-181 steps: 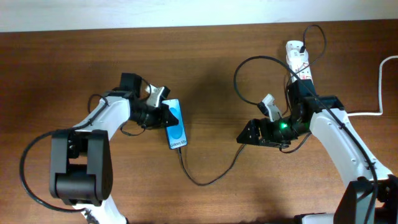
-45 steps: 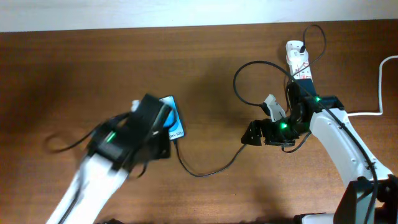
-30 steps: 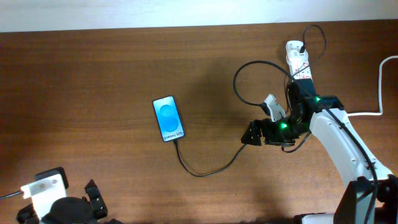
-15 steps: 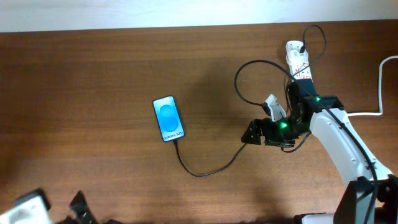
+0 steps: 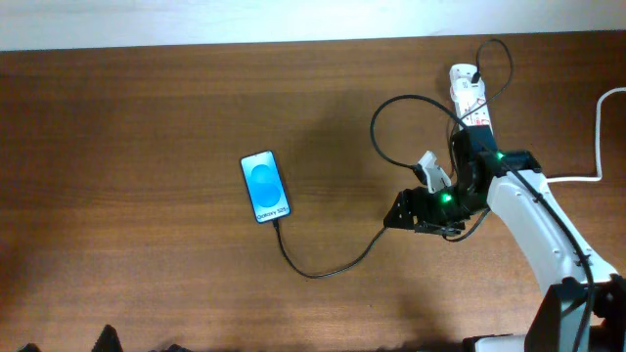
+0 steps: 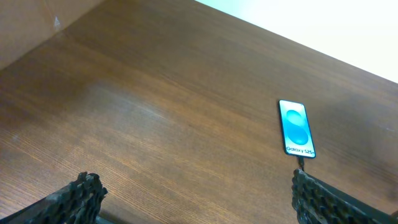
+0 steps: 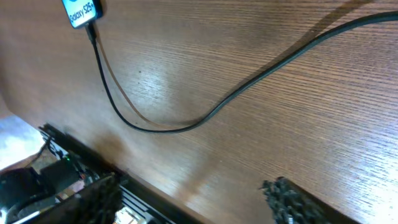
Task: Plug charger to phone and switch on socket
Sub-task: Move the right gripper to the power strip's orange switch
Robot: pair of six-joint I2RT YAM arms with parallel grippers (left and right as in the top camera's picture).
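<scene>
The phone (image 5: 265,186) lies flat left of the table's middle, its blue screen up. The black charger cable (image 5: 315,275) is in the phone's lower end, sags toward the front, rises under my right gripper (image 5: 401,210) and loops up to the white socket (image 5: 468,100) at the back right. My right gripper hovers open above the cable, holding nothing. The right wrist view shows the cable (image 7: 186,126) and the phone's lower edge (image 7: 82,12) ahead of that gripper (image 7: 193,200). My left gripper (image 6: 199,199) is open over bare wood, with the phone (image 6: 296,129) far ahead.
A thick white cord (image 5: 600,137) runs off the right edge behind my right arm. The table's front edge and dark equipment (image 7: 56,177) show in the right wrist view. A pale wall borders the table's far side.
The left arm has drawn back and dropped out of the overhead view at the bottom edge. The right gripper has shifted slightly to the right. Phone and cable have shifted slightly toward the back left.
</scene>
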